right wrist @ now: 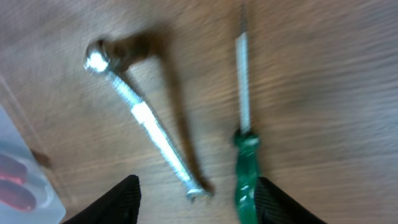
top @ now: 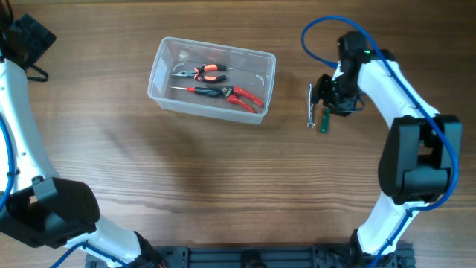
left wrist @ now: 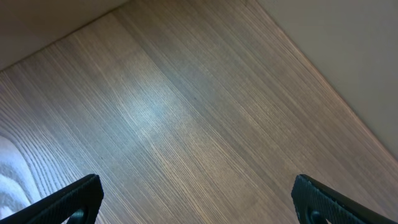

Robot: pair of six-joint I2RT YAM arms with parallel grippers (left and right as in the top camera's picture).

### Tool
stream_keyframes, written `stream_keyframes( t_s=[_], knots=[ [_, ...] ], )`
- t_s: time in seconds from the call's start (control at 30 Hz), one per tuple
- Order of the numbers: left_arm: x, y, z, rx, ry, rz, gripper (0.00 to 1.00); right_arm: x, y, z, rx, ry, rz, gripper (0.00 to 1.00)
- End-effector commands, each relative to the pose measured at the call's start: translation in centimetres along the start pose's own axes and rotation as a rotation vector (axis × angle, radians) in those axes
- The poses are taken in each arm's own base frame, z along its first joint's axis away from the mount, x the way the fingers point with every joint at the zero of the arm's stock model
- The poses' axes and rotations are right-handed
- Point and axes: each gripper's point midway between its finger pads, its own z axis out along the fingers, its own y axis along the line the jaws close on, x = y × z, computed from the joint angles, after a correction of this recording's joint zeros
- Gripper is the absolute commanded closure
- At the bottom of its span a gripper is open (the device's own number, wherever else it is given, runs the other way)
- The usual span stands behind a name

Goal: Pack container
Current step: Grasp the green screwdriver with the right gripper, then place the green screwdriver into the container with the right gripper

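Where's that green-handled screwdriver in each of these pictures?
Overhead: the green screwdriver lies right of centre, slightly above mid-height.
Left wrist: not in it.
Right wrist: right of centre, handle toward the bottom edge.
Shared landmark: the silver wrench lying just left of it in both.

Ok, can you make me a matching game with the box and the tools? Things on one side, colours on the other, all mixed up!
Things:
1. container
2. screwdriver
3. wrench
4. pliers

Colours:
A. green handle
B. see-through
C. orange handles
D. shiny silver

Pairs: 1-B, 2-A, 3-D, 4-C.
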Motion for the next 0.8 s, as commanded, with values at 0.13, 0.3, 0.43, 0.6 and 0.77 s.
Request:
stream_keyframes(
  t_s=[0.13, 0.3, 0.43, 0.6, 0.77],
  knots=[
    [-0.4, 0.3, 0.1, -0.013, -0.011, 0.003, 0.0, -0.1, -3.0, 1.1, 0.046, 0.005, 0.002, 0.42],
    [-0.4, 0.3, 0.1, -0.013, -0.011, 0.003, 0.0, 1.0, -4.8, 2.7, 0.136, 0.02, 0.014, 0.53],
    [-0.4, 0.3, 0.1, -0.013, -0.011, 0.003, 0.0, 2.0, -5.7, 3.4, 0.195, 0.037, -0.002, 0.53],
    [-0.4, 0.3, 0.1, -0.013, -0.011, 0.003, 0.0, 1.9, -5.9, 3.3, 0.213, 0.027, -0.004, 0.67],
    [-0.4, 0.3, 0.1, -0.013, -0.011, 0.003, 0.0, 2.0, -6.6, 3.8, 0.247, 0.037, -0.011, 0.73]
  ],
)
